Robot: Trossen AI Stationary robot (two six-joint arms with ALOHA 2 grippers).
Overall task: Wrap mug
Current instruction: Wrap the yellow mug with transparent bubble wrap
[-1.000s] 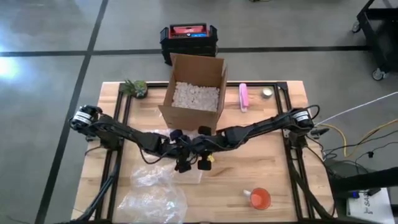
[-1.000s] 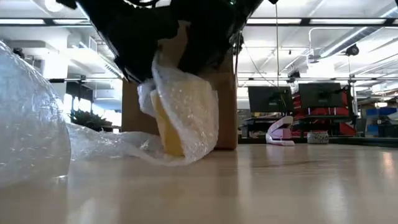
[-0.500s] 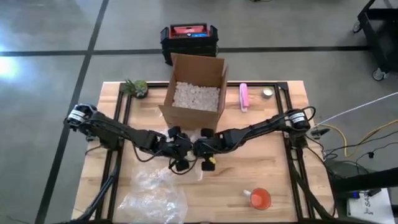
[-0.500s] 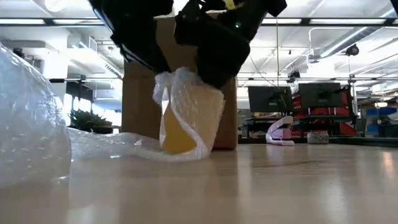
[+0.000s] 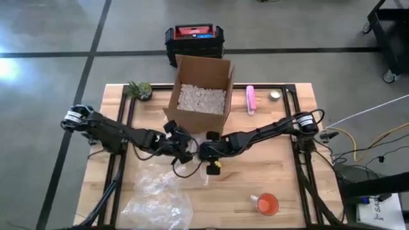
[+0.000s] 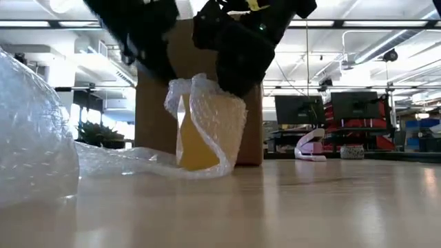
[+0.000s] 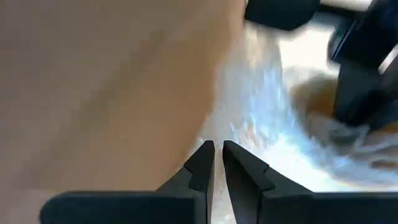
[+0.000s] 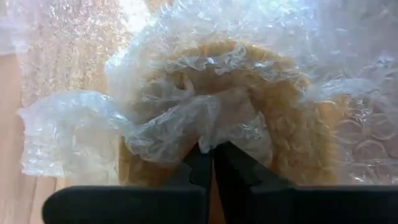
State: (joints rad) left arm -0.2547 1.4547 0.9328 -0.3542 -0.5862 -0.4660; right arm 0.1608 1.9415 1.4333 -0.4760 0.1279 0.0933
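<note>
A big puffy heap of bubble wrap (image 6: 31,138) sits closest in the low view, well in front of the cardboard box (image 5: 200,94). On the same front part of the tabletop (image 5: 281,182), off to the right of the heap in the high view, lies a small orange thing (image 5: 267,204).

Closer to the box stands the yellow mug (image 6: 196,141). It is upright on the tabletop, just in front of the box. A sheet of bubble wrap (image 6: 220,120) curls around it, but a gap in front shows the yellow side. The loose end of the sheet trails along the wood toward the big heap.

The right claw (image 8: 212,157) is right above the mug. Its two fingers are almost closed, with nothing between them, just short of a bunched bit of the wrap at the mug's top. The left claw (image 7: 215,154) is just beside the mug, also in front of the box. Its fingers are almost closed with only a thin gap, and nothing is between them.

The box is open and full of white packing bits (image 5: 201,99). Beside the box are a little green plant (image 5: 138,89) on one side and a pink thing (image 5: 250,99) on the other. Behind the box, on the floor, sits a black case with a red top (image 5: 193,39).
</note>
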